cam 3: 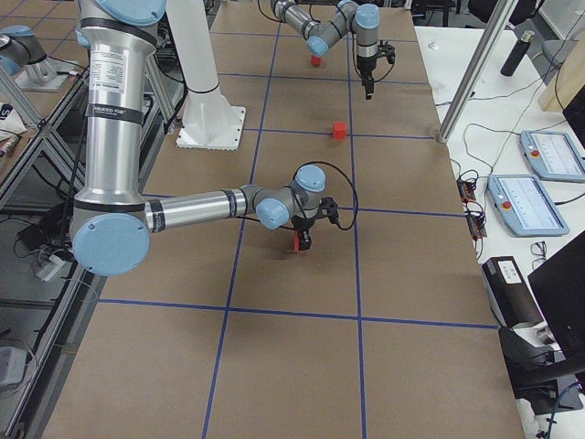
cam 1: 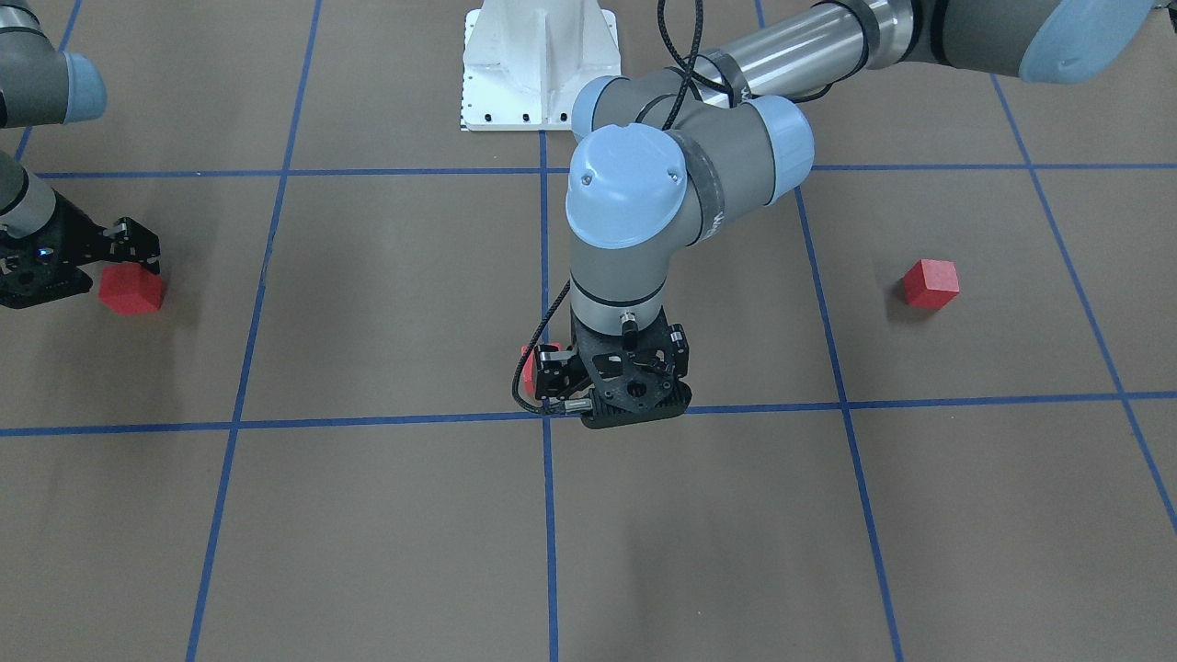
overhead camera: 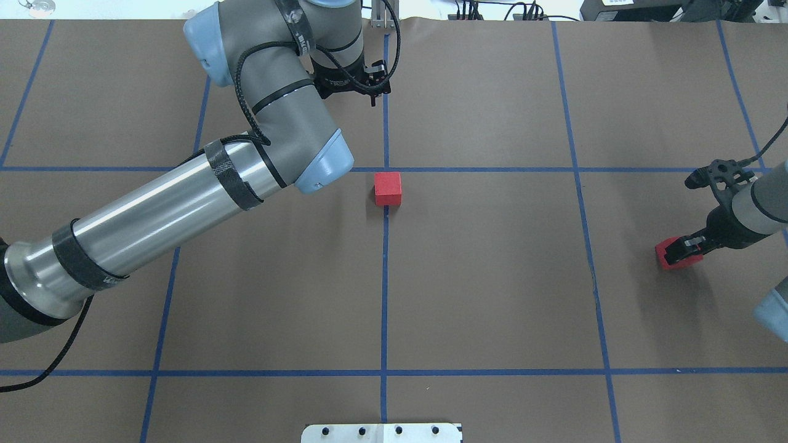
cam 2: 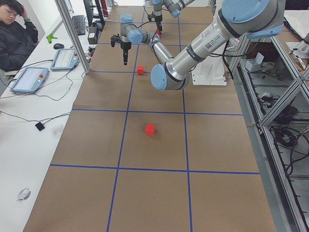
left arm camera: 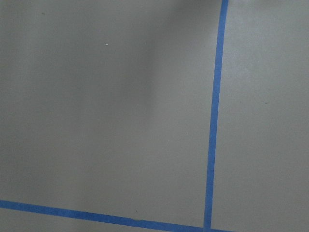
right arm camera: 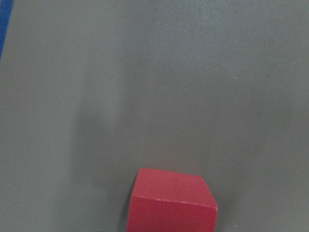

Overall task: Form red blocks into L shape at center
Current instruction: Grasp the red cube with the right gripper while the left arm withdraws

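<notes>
Right end effector [overhead camera: 682,251] hangs over a red block [overhead camera: 665,257] — gripping or not, I cannot tell; best clamp flat faces squarely before lifting toward the center block [overhead camera: 388,188]

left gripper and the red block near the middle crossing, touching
Apart. In the overhead view, bare brown paper lies between the left gripper and the red block.

Three red blocks [cam 1: 131,291] [cam 1: 931,283] [overhead camera: 388,188], two robot arms [overhead camera: 154,209] [overhead camera: 763,203], two grippers [overhead camera: 372,92] [overhead camera: 682,252], one white base [cam 1: 538,64], one seated person [cam 2: 14,36], two tablets [cam 2: 64,58] [cam 2: 29,79]
</notes>
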Robot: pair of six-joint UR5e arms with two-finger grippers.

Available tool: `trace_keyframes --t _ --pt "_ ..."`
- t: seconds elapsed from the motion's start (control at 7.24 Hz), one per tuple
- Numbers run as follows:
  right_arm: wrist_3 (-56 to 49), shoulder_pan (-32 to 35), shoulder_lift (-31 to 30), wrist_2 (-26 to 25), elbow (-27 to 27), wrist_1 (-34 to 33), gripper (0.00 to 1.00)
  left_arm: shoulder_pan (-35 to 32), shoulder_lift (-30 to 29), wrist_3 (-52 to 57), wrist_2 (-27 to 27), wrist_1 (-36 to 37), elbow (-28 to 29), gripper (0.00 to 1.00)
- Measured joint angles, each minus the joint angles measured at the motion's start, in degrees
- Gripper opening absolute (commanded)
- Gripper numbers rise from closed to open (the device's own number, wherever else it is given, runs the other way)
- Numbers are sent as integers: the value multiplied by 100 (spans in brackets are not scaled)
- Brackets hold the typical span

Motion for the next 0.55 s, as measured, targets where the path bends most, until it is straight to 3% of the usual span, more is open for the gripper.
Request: trace_keyframes --t 0.28,0.55 --pt "8 7 137 26 -74 -12 0 -27 42 19 -39 79 -118 100" --pt "12 97 268 156 87 -183 0 -144 648 397 -196 364 -900 100"
